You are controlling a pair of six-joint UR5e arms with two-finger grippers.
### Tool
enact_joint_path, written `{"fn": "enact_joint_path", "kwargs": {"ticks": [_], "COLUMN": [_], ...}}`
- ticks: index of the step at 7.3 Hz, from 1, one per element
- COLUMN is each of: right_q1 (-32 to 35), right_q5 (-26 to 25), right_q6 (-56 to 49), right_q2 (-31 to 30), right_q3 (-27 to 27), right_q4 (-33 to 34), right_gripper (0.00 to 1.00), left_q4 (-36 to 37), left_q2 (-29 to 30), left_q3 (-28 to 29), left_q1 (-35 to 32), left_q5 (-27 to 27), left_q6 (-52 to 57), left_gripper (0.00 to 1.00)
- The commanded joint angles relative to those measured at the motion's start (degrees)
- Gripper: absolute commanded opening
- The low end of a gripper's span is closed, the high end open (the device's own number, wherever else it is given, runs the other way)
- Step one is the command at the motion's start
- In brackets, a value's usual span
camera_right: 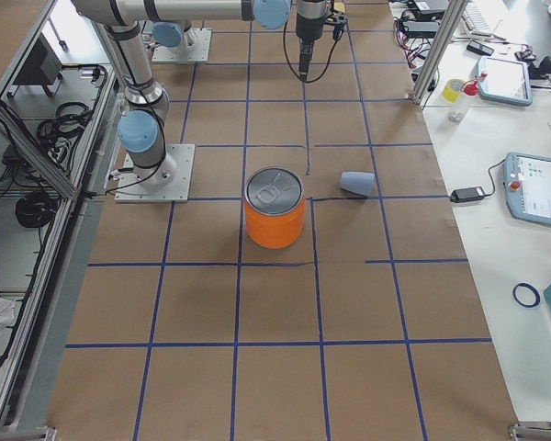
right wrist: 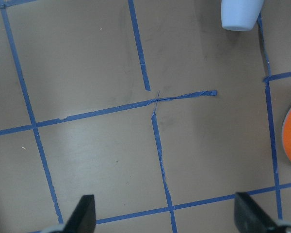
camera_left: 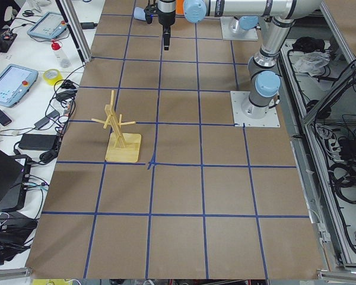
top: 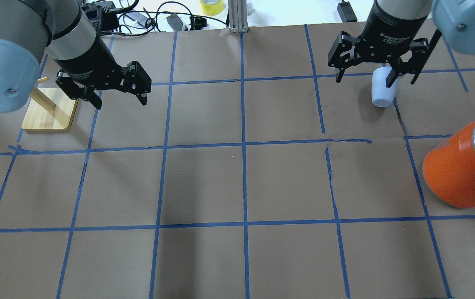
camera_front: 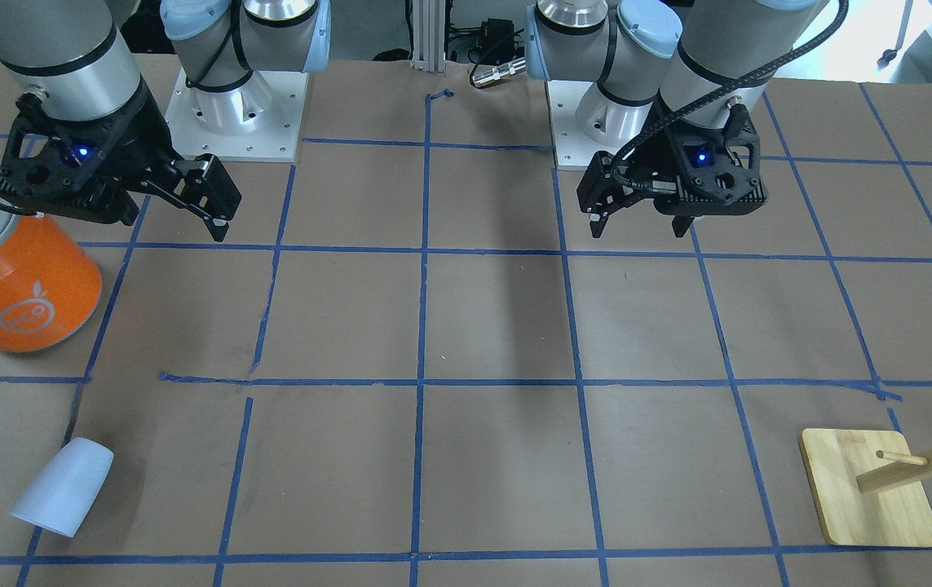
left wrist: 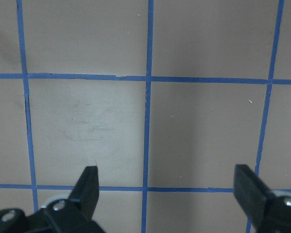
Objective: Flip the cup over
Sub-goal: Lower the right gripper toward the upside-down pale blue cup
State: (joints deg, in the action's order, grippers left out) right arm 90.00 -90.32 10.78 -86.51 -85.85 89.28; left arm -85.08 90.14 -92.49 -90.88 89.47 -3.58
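Pale blue, the cup [camera_front: 62, 487] lies on its side on the table [camera_front: 498, 326], at one o'clock from our right gripper [right wrist: 165, 208], the nearer one, base end nearest it. That and the left gripper [left wrist: 166, 179] gape wide, empty.

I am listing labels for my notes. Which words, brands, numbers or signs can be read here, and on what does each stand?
"2F Adaptive": white print on the collar of the right gripper; the rest is too small to read.
On the left gripper: similar print, too blurred to read.
On the can: a round white logo, its letters blurred.
On the cup: none.
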Motion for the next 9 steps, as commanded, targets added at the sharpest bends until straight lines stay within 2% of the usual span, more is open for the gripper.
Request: {"fn": "enact_joint_path", "kwargs": {"ticks": [1, 4, 5, 7, 9], "right_q1": [0.00, -2.71, -5.51, -10.26, -12.21], "right_q5": [-0.12, -1.17, -1.18, -1.09, -1.35], "right_q6": [-0.14, -2.68, -7.83, -12.01, -16.29], "right_q2": [0.72, 4.58, 5.99, 12.29, 20.37], "right_q3": [0.07, 1.12, 1.30, 1.39, 1.39], "right_q4": [0.27, 3.15, 4.31, 10.87, 20.45], "right_gripper": [1.00, 1.00, 1.00, 1.00, 1.00], "left_q4": [0.00, 0.00, 0.00, 0.00, 0.00], "left_q2": [-0.32, -0.32, -0.32, -0.41, -0.23], "left_q3": [-0.14, -0.14, -0.23, -0.23, -0.23], "left_q1": [-0.09, -0.09, -0.09, -0.09, -0.09], "left_q5": [0.00, 0.09, 0.09, 0.09, 0.09], "left_q6": [0.07, 0.15, 0.15, 0.15, 0.15], "left_gripper": [1.00, 1.00, 1.00, 1.00, 1.00]}}
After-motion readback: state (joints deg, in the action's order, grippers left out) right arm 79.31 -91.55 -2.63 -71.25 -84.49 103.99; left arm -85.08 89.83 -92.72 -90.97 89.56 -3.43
